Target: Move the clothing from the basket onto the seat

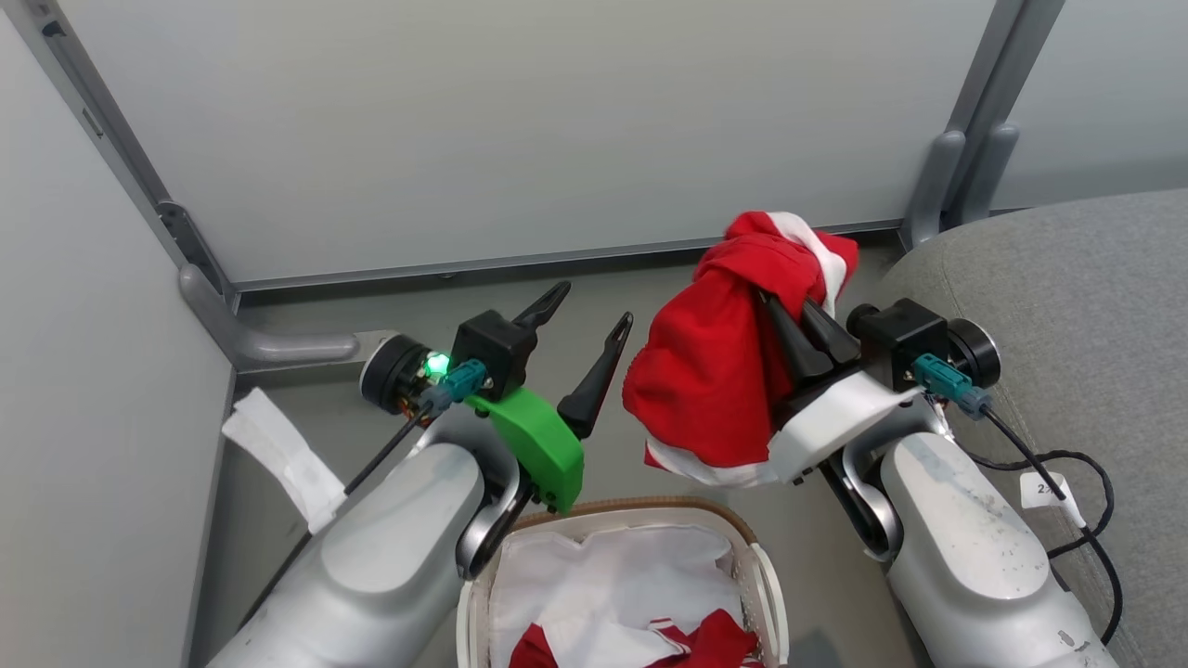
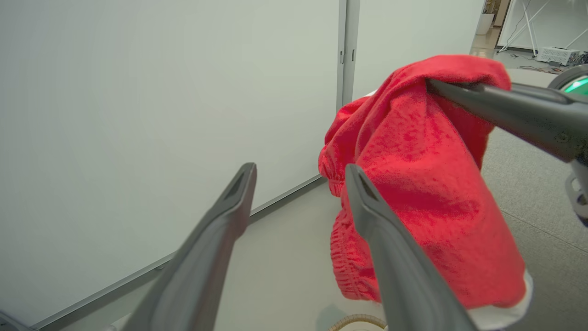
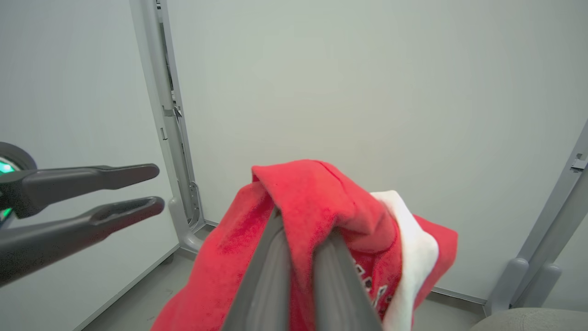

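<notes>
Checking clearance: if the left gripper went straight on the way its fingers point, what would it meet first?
Likely the pale wall panel, near its foot. The left gripper stands open, and the red garment hangs just beside that line, though depth is unclear.

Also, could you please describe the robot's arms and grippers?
The arms have pale grey shells. The left gripper and right gripper each have two long dark fingers. The left mount is bright green, the right mount white. Teal plugs and black cables sit at both wrists.
</notes>
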### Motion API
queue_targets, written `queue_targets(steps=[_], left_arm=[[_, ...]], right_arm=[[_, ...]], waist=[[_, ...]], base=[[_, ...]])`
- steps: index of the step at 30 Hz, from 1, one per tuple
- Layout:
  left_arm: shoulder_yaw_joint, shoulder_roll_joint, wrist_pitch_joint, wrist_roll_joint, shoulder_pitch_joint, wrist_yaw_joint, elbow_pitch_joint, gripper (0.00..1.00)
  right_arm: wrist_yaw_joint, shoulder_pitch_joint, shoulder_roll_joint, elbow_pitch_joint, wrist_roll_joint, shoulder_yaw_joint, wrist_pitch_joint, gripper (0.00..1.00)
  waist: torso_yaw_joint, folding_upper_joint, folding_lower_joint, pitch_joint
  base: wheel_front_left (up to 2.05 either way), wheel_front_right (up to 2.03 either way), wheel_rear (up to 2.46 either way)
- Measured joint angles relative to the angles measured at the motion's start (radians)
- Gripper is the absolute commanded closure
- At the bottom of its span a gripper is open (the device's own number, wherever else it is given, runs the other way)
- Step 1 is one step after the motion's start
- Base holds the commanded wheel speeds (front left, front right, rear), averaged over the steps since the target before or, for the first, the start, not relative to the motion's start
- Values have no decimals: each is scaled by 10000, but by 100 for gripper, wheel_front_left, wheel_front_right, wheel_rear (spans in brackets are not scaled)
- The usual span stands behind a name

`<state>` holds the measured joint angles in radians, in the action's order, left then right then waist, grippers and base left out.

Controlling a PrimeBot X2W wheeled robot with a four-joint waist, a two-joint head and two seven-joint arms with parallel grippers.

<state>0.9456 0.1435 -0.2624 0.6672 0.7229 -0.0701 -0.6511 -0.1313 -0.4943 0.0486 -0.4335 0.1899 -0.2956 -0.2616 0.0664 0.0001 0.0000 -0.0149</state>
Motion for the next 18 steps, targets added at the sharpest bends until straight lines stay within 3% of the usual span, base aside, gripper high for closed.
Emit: queue_targets(steps=[9, 18], left_arm=[[-1601, -107, 0, -1095, -2059, 178, 880, 0], [-2533, -270, -2, -1973, -3100, -13, 1172, 0]], right_arm=[[0, 385, -2, 96, -437, 596, 0, 100], [2, 537, 0, 117, -617, 1174, 0, 100]], waist=[[-57, 0, 0, -80], [-184, 0, 0, -119]], base=[[0, 0, 0], [0, 0, 0]])
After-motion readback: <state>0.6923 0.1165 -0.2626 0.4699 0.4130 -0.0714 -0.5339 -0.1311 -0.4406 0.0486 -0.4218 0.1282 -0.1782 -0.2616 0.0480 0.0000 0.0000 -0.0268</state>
